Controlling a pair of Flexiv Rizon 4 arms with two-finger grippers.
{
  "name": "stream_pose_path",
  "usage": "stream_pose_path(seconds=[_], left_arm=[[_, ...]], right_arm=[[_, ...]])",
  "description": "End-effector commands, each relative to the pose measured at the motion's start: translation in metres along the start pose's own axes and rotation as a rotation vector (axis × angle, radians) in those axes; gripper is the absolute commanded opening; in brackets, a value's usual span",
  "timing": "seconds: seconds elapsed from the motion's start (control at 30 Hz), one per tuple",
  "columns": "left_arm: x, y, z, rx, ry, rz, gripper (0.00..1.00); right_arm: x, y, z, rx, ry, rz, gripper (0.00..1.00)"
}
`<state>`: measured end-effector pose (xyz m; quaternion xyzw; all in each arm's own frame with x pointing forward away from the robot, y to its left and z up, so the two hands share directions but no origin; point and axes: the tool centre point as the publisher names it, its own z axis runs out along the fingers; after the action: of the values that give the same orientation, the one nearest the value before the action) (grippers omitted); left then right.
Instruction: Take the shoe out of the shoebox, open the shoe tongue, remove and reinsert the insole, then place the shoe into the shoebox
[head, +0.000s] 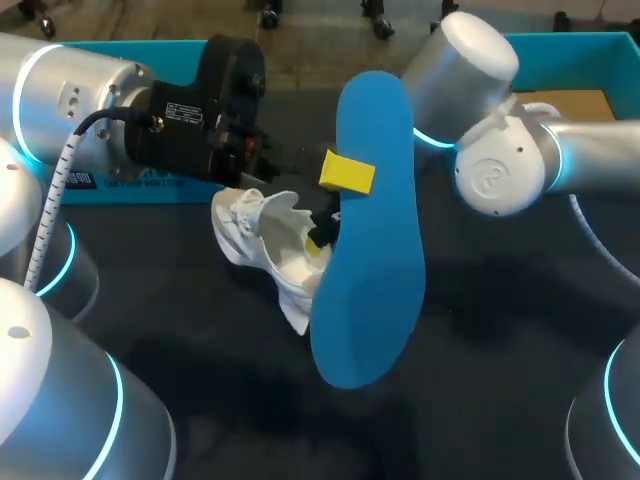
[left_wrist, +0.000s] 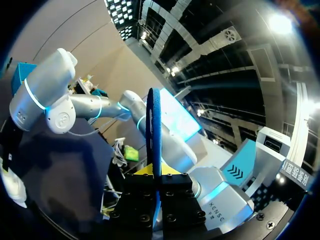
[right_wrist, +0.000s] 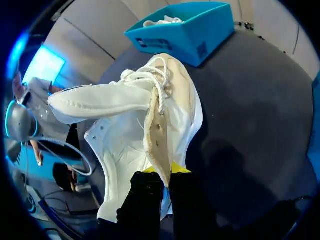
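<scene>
A blue insole (head: 375, 270) is held up roughly flat above the table's middle. My left gripper (head: 347, 172) is shut on its far part. In the left wrist view the insole (left_wrist: 156, 125) shows edge-on between that gripper's (left_wrist: 156, 172) yellow tips. The white laced shoe (head: 265, 235) hangs just left of the insole. My right gripper (right_wrist: 162, 172) is shut on the shoe's (right_wrist: 125, 130) eyelet edge, with the tongue spread wide. In the head view the insole hides most of the right gripper (head: 320, 245). A teal shoebox (right_wrist: 200, 30) with something white inside stands beyond the shoe.
A teal box (head: 120, 190) sits at the back left behind my left arm. Another teal box (head: 600, 60) with a brown inside stands at the back right. The dark table top (head: 500, 330) spreads in front of and to the right of the insole.
</scene>
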<state>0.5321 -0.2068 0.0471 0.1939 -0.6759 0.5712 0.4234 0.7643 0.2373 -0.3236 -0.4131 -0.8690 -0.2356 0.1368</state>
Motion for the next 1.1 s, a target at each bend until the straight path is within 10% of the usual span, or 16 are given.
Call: stream_pose_path(seconds=[0.03,0.47,1.1], left_arm=[[0.000,0.001,0.001,0.001,0.000,-0.001,0.00],[0.000,0.001,0.001,0.001,0.000,-0.001,0.00],[0.000,0.001,0.001,0.001,0.000,-0.001,0.00]], right_arm=[[0.007,-0.010,-0.003,-0.080,0.012,0.058,0.00],[0.022,-0.009,0.003,-0.262,-0.093,0.286,0.00],[0.022,-0.004,0.006,-0.270,-0.104,0.267,0.00]])
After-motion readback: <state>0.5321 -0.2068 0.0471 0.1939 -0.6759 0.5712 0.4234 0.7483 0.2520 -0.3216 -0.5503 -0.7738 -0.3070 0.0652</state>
